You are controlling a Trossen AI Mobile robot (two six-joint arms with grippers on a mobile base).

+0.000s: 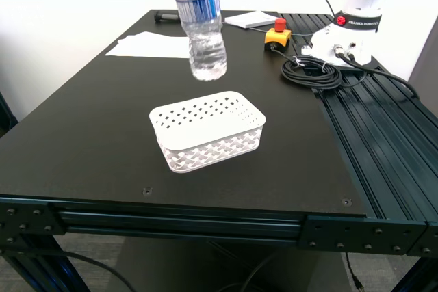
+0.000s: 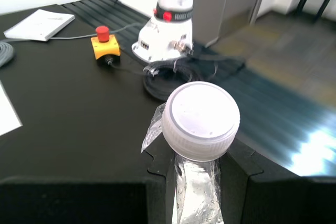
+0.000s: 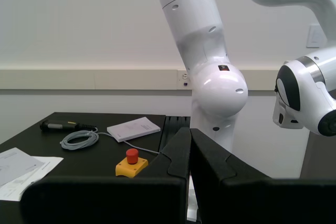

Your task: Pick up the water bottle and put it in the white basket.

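The small clear ribbed plastic water bottle (image 1: 200,29) with its white cap (image 2: 200,119) hangs in the air, neck clamped between my first gripper's (image 2: 198,174) jaws, above and behind the low white perforated plastic basket (image 1: 207,130) on the black table (image 1: 96,135). My second gripper (image 3: 189,158) is closed, empty.

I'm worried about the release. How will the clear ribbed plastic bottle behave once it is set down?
The clear ribbed plastic water bottle looks thin-walled, so it probably dents under my first gripper. It is taller than the low white perforated basket, whose open side is up, so it may tip and roll.
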